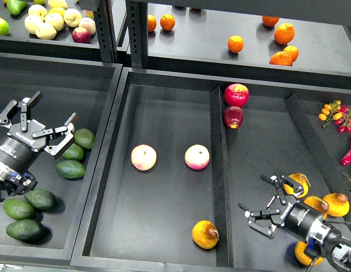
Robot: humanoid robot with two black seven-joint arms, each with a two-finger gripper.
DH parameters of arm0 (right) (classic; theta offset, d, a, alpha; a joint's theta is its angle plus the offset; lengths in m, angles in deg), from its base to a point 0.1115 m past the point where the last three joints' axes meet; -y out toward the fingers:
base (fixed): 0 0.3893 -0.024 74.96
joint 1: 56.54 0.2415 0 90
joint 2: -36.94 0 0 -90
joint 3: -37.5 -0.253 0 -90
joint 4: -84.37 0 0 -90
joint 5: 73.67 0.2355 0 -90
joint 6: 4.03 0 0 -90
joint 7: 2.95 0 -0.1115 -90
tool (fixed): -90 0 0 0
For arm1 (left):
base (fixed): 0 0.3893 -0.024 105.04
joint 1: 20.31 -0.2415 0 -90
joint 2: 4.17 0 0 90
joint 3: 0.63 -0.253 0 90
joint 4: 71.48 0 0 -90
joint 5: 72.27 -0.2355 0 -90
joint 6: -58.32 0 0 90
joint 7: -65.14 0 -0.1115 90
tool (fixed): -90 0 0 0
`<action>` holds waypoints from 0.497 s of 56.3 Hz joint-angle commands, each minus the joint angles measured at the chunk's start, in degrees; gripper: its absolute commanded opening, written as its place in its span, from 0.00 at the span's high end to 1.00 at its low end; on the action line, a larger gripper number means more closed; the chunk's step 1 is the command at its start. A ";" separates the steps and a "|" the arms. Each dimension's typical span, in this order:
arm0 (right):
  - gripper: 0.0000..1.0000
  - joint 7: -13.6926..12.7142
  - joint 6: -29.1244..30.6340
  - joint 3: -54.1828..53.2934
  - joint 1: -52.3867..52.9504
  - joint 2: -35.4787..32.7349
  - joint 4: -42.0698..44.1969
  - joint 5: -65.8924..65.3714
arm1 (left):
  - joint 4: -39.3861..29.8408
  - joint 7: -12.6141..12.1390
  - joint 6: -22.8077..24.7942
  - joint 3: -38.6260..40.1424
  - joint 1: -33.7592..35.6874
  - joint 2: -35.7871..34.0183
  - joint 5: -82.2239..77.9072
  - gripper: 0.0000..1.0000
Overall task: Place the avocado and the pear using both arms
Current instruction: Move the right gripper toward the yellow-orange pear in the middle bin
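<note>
Three dark green avocados lie at the front of the left tray, below my left arm. My left gripper is open and empty, just left of three lighter green avocados. An orange-yellow pear with a reddish-brown blotch lies at the front of the middle tray. Several similar pears lie in the right tray. My right gripper is open and empty, just left of them, its fingers pointing left.
Two pale pink-yellow round fruits lie in the middle tray. Two red apples sit at the back by the divider. Oranges and yellow apples are on the back shelf. Chillies and small tomatoes lie at far right.
</note>
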 commanded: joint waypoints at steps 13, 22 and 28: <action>0.00 -0.40 -0.10 3.25 0.55 -0.27 1.28 -0.09 | -1.83 -0.01 0.00 1.94 -4.60 5.60 -0.42 0.01; 0.00 -0.40 -0.10 5.62 0.90 -0.35 1.37 -0.61 | -4.38 -0.01 0.00 1.94 -6.71 5.60 -1.47 0.01; 0.00 -0.40 -0.19 7.38 1.25 -0.35 1.37 -0.79 | -4.73 -0.01 0.00 1.85 -7.15 5.60 -1.82 0.01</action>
